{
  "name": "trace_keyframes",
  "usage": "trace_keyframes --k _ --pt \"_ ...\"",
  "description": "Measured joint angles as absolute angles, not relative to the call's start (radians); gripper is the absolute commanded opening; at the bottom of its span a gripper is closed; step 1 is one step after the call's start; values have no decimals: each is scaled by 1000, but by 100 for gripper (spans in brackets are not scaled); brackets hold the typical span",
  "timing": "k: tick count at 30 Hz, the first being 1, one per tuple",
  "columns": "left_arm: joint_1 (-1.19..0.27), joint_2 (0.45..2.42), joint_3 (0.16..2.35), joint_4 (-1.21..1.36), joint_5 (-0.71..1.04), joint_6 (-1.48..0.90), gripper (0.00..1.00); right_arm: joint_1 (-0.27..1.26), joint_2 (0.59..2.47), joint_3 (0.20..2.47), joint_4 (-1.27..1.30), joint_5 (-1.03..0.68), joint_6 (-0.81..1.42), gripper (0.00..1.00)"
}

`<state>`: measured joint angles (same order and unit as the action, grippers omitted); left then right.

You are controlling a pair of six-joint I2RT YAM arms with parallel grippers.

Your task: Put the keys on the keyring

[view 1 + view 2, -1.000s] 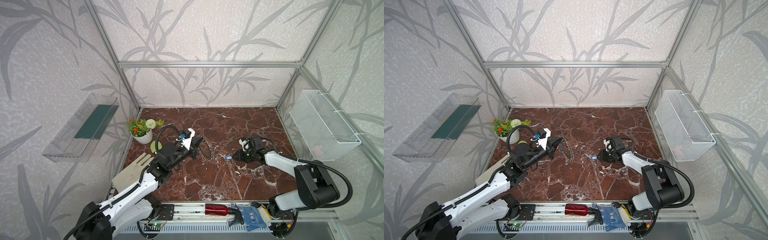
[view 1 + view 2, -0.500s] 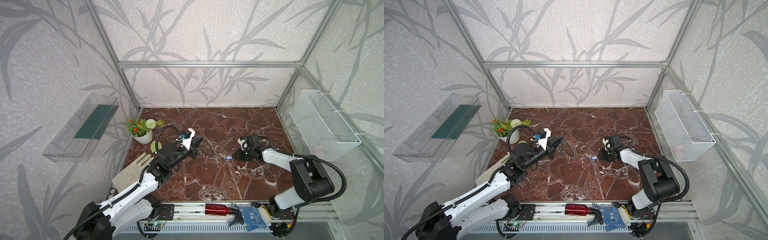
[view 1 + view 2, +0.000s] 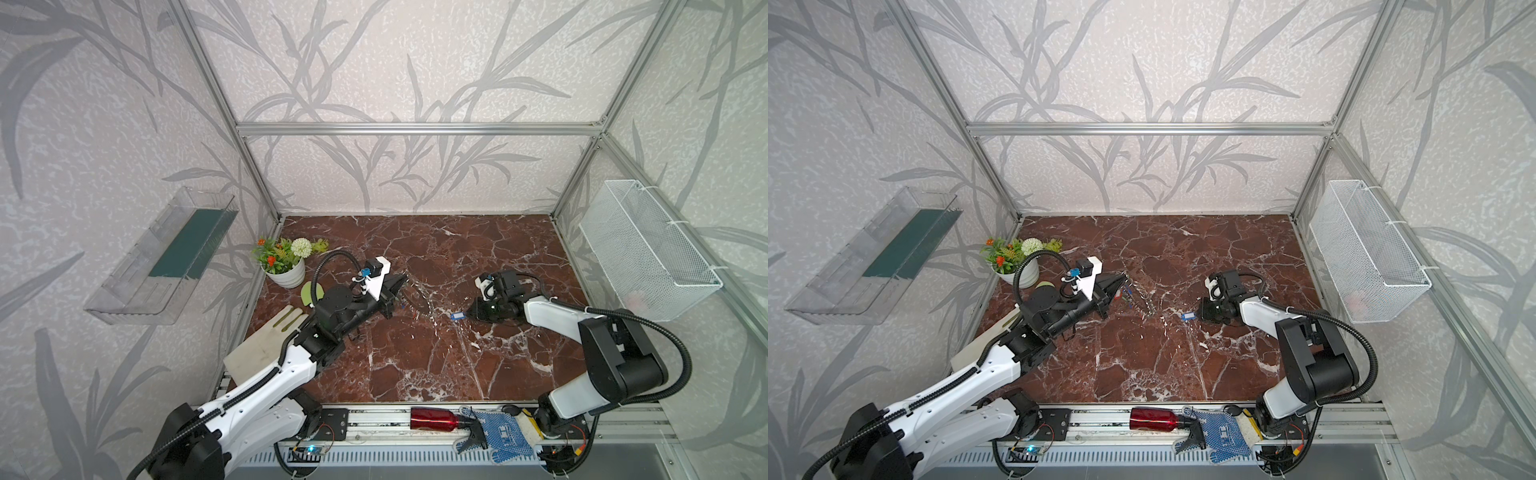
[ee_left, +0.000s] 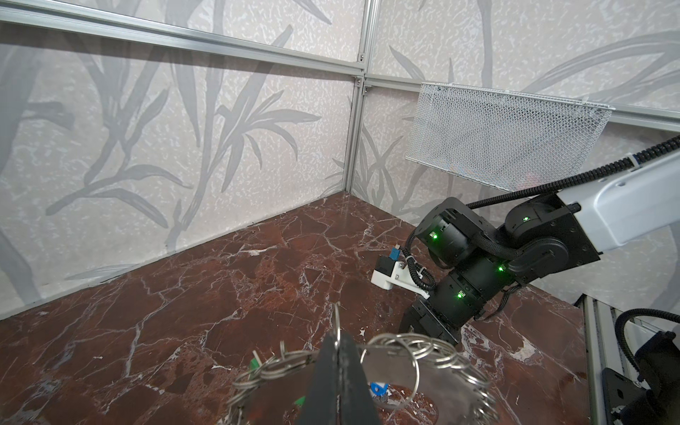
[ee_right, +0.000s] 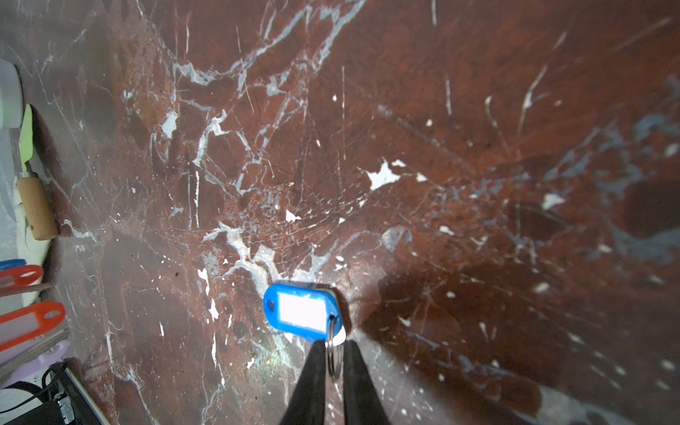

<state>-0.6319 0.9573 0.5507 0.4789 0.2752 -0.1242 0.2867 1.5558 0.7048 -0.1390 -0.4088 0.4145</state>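
Note:
My left gripper (image 4: 340, 340) is shut on the rim of the keyring (image 4: 423, 379), a flat grey metal ring fringed with silver clips, and holds it off the floor; in both top views it hangs near the centre (image 3: 1142, 297). Green and blue tags (image 4: 379, 388) show under it, and red and lilac tags (image 5: 29, 323) hang at the edge of the right wrist view. One of the keys, with a blue tag (image 5: 303, 311) (image 3: 457, 316), lies on the marble floor. My right gripper (image 5: 334, 344) (image 3: 469, 313) is low over the floor, its jaws pinched on that key's small split ring.
A flower pot (image 3: 286, 272), a green-bladed tool with a wooden handle (image 5: 36, 206) and a beige glove (image 3: 266, 340) sit at the left. A wire basket (image 3: 648, 249) hangs on the right wall, a clear shelf (image 3: 166, 257) on the left. A red bottle (image 3: 432, 419) lies on the front rail.
The right gripper has slid a little towards the blue-tagged key and its jaws have narrowed onto the split ring. The left arm has stayed put, but the keyring has swung a little.

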Motion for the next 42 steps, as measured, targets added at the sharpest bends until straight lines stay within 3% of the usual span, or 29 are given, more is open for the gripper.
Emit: trace_keyframes --k 17,27,42 --pt "-628 957 551 479 287 -126 0 287 1566 704 -138 -409 414 10" --pt "-628 957 552 478 287 -126 0 287 1570 705 -130 -420 412 0" --pt "-626 959 618 424 293 -104 0 357 1173 820 -210 -348 236 0"
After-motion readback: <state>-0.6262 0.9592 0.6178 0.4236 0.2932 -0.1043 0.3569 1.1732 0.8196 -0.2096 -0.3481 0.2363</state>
